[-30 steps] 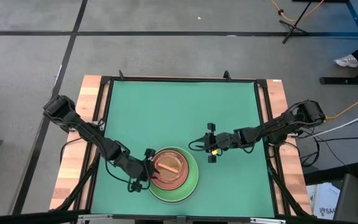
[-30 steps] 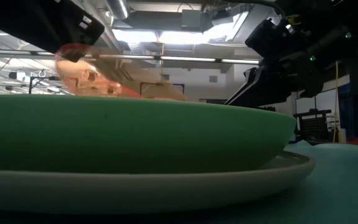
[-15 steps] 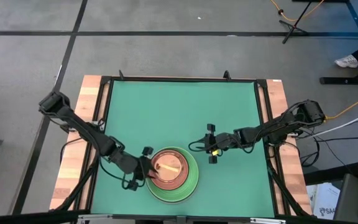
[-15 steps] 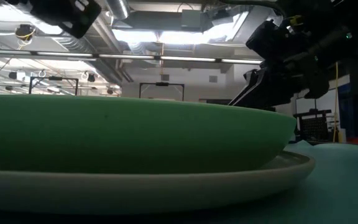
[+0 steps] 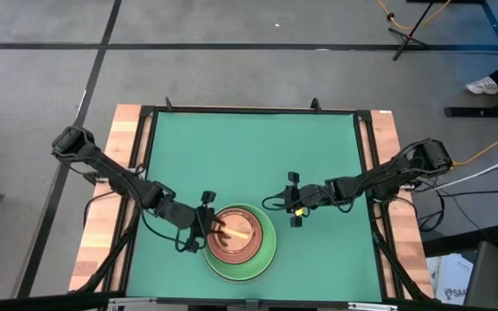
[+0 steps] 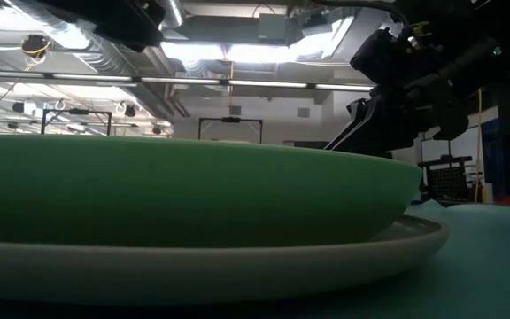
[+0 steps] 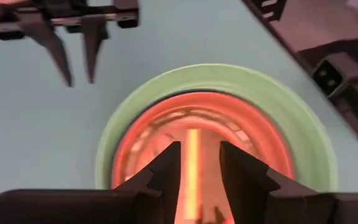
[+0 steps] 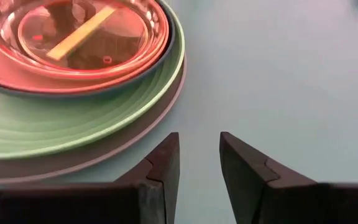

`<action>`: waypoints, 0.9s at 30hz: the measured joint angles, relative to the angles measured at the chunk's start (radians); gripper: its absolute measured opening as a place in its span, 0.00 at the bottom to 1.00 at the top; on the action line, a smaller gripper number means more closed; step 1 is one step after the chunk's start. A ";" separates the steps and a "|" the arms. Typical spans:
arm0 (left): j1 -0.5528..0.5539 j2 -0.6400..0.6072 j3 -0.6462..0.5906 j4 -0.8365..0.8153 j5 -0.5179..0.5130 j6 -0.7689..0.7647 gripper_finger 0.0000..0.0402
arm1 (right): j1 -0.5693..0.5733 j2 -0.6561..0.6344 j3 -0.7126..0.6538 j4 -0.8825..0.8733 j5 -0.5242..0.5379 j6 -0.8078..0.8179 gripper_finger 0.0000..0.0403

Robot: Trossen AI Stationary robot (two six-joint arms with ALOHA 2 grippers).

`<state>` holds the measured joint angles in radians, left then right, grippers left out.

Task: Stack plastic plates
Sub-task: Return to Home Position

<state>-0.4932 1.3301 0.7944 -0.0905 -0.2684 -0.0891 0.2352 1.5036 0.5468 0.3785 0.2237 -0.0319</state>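
The plastic plates stand nested in one stack [image 5: 239, 243] near the table's near edge. In the right wrist view the grey-white plate [image 8: 114, 155] is lowest, then the light green [image 8: 73, 127], a thin dark teal rim [image 8: 168, 43], the salmon [image 8: 17, 79] and small reddish, see-through plates [image 8: 73, 31] inside. My left gripper [image 5: 209, 227] hovers open over the stack's left rim, its fingers [image 7: 166, 171] above the salmon plate [image 7: 135, 140]. My right gripper [image 5: 291, 200] waits open to the right of the stack, above the mat.
The green mat [image 5: 249, 155] stretches from the stack to the far edge. A black frame [image 5: 145, 155] and wooden boards [image 5: 124, 147] border the table. In the low view the light green plate [image 6: 193, 190] on the grey-white one [image 6: 237, 270] fills the foreground.
A second ago my left gripper held a small reddish plate tilted above the stack. It has let go, and the plate now lies flat inside the stack. The left gripper has since risen and shifted a little toward the far edge.
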 joint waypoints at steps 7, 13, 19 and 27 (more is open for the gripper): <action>0.081 -0.087 0.000 -0.078 -0.036 0.123 0.26 | 0.000 0.000 0.011 0.071 0.047 -0.003 0.26; 0.111 -0.109 0.000 -0.144 -0.137 0.110 0.26 | 0.000 -0.001 0.041 0.067 0.133 -0.081 0.26; 0.156 -0.138 0.000 -0.216 -0.194 0.076 0.26 | -0.049 -0.075 0.057 0.035 0.113 -0.133 0.26; 0.307 -0.322 -0.088 -0.166 -0.119 0.148 0.26 | -0.221 -0.238 0.056 -0.151 -0.177 -0.134 0.26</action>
<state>-0.1860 1.0079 0.7065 -0.2565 -0.3878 0.0593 0.0146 1.2655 0.6033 0.2274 0.0469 -0.1654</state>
